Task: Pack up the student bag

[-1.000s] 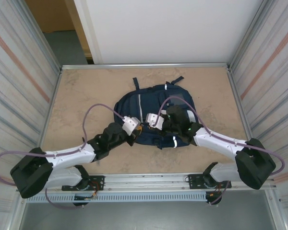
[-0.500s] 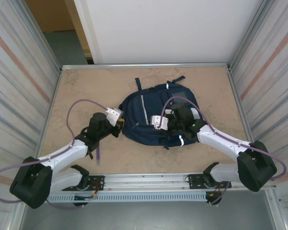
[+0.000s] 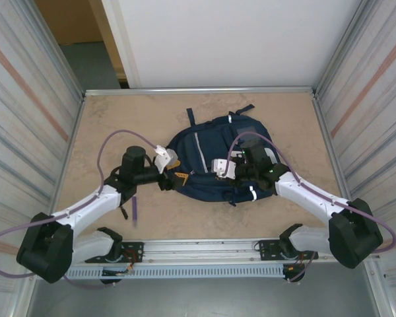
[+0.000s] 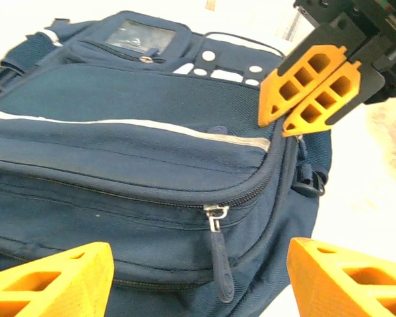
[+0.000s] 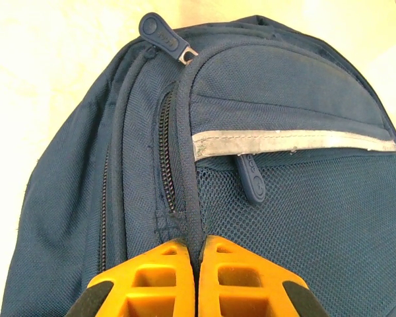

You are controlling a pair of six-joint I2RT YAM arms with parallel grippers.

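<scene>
The navy-blue student bag [image 3: 208, 155] lies flat mid-table, zipped shut, with white reflective stripes. My left gripper [image 3: 178, 170] is open at the bag's left side. In the left wrist view its orange fingers [image 4: 53, 281] stand either side of a dangling zipper pull [image 4: 219, 261], not touching it. My right gripper [image 3: 216, 170] is shut on the bag. In the right wrist view the fingertips [image 5: 197, 261] pinch a piped seam between a zipper and the mesh pocket [image 5: 303, 224]. The right gripper's shut fingers [image 4: 313, 86] also appear in the left wrist view.
A metal rail [image 3: 198, 90] edges the tan tabletop [image 3: 112, 125], with corrugated walls close on both sides. Bag straps [image 3: 243, 109] trail toward the far edge. More zipper pulls show at the bag's end [image 5: 164, 33] and under a reflective stripe [image 5: 251, 178].
My left arm pulled off the bag to the left, then turned its open gripper back to the bag's left side. The bag shifted slightly away and right with the right gripper.
</scene>
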